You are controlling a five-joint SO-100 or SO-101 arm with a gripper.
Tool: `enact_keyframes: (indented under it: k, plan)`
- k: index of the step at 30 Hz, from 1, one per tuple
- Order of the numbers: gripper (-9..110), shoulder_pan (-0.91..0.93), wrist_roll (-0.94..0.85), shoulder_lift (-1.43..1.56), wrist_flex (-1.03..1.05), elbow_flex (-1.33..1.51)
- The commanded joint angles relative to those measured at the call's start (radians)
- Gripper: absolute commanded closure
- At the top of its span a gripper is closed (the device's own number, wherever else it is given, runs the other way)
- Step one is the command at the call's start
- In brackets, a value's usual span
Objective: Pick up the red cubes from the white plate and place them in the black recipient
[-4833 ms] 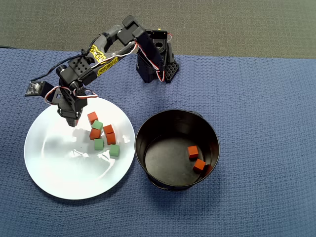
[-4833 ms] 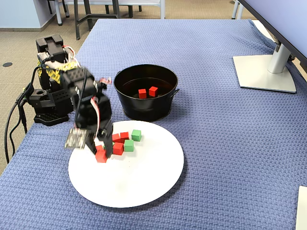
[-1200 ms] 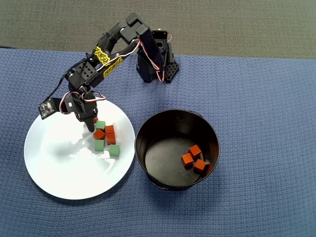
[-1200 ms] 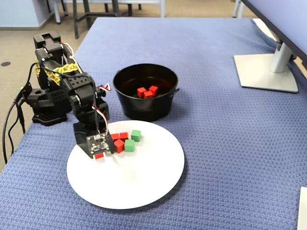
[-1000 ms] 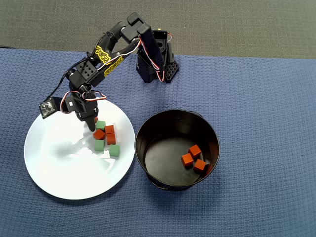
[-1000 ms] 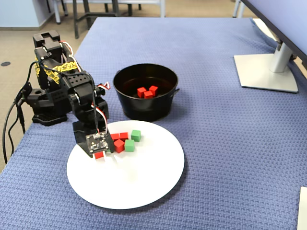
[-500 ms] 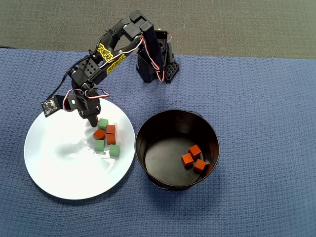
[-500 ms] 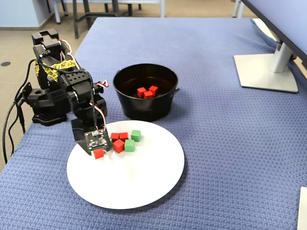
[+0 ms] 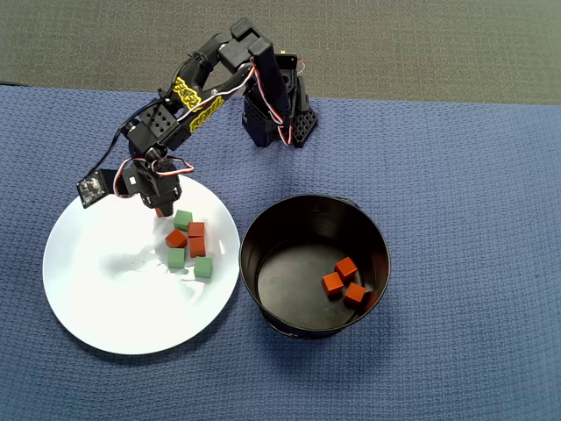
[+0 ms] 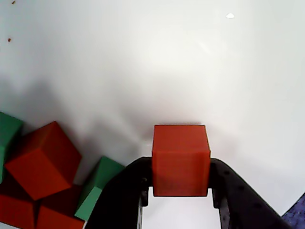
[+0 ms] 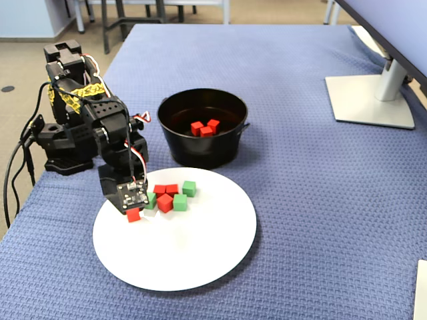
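Gripper (image 10: 180, 191) was clamped on a red cube (image 10: 180, 160) by opp flat faces, low over white plate (image 9: 105, 289) nr worktop's left edge in overhead view; cube looked light, rigid, matte, so prob wouldn't slip w/ grip centred.

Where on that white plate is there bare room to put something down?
The white plate is bare across its near and left parts in the overhead view. It is crowded at the upper right, where the cube cluster sits beside the gripper.
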Motion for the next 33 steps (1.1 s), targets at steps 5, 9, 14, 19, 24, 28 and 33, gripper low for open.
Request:
enact_keyframes:
  k: [5, 9, 14, 19, 24, 28, 33]
  plan:
    - [101, -0.009, 0.242, 0.13, 0.137, -0.216]
    - [102, -0.078, 0.416, 0.135, 0.261, -0.457]
    - [102, -0.253, 0.623, 0.167, 0.328, -0.637]
    - [102, -0.469, 0.778, 0.199, 0.319, -0.703]
    - [102, -0.69, 0.905, 0.146, 0.325, -0.758]
    - [102, -0.842, 0.98, 0.097, 0.36, -0.769]
    - [65, -0.902, 0.95, 0.089, 0.436, -0.769]
